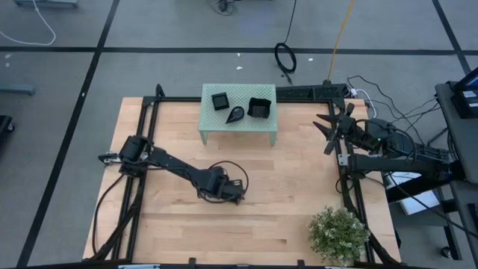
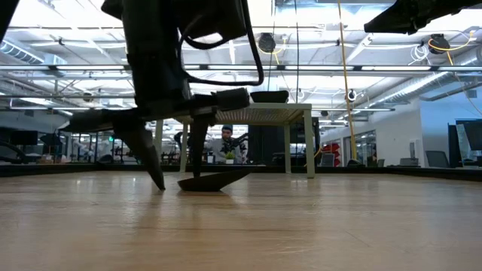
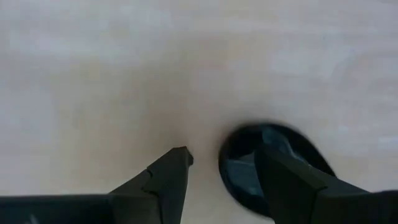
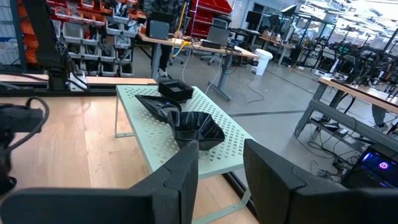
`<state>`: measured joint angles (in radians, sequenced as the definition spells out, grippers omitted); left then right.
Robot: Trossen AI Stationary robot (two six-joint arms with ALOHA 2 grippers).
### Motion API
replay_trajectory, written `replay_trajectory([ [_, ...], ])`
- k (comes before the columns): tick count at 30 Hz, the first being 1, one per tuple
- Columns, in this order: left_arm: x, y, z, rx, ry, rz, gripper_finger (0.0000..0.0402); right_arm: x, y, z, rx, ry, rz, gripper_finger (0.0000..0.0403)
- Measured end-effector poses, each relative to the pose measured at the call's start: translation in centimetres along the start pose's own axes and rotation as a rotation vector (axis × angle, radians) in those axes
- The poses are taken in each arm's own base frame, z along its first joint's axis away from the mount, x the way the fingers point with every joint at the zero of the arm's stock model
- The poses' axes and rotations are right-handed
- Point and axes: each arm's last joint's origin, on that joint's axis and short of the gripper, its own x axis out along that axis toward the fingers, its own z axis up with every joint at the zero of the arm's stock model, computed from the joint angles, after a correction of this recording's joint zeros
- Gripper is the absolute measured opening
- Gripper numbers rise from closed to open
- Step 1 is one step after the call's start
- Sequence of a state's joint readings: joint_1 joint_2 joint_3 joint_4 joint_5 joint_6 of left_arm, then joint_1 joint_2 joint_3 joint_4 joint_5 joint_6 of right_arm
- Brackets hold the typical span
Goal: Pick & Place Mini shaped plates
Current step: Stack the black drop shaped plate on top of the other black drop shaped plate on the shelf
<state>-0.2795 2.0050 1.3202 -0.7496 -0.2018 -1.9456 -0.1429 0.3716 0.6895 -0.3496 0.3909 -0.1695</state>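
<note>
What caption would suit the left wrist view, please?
Open left end effector straddles a black mini plate's rim on the wooden table.

From overhead I'm looking straight down on the whole table (image 1: 179, 224) and both arms. My low camera sits at tabletop height, facing level across the wood into the room, very near the left gripper (image 2: 177, 162). The left wrist camera points down, close over the board and a black plate (image 3: 249, 165). The right wrist camera faces across toward the green stand (image 4: 186, 140), which the overhead and low views share.
</note>
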Motion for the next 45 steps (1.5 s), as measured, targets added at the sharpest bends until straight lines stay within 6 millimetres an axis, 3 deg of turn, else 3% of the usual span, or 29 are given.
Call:
replay_trajectory([
  [7,0.7,-0.5,2.6,0.255,-0.131,0.017,0.0191,0.0,0.0,0.0,0.001,0.000,-0.001,0.0116],
  [13,1.2,-1.7,4.7,0.676,-0.222,0.001,0.0191,0.0,0.0,0.0,0.000,0.000,0.000,0.0116],
  [17,1.1,-2.5,5.1,0.887,-0.234,-0.028,0.0191,0.0,0.0,0.0,0.000,0.000,0.000,0.0116],
  [22,-0.5,-3.8,4.9,0.984,-0.247,-0.074,0.0191,0.0,0.0,0.0,0.000,0.000,0.000,0.0116],
  [29,-2.8,-4.5,5.0,0.864,-0.190,-0.103,0.0191,0.0,0.0,0.0,0.000,0.000,0.000,0.0116],
  [37,-2.6,-3.3,5.1,0.472,-0.085,-0.001,0.0191,0.0,0.0,0.0,0.001,0.000,-0.001,0.0116],
  [45,-2.2,-2.6,4.3,0.303,-0.062,0.045,0.0191,0.0,0.0,0.0,0.000,0.000,0.000,0.0116],
])
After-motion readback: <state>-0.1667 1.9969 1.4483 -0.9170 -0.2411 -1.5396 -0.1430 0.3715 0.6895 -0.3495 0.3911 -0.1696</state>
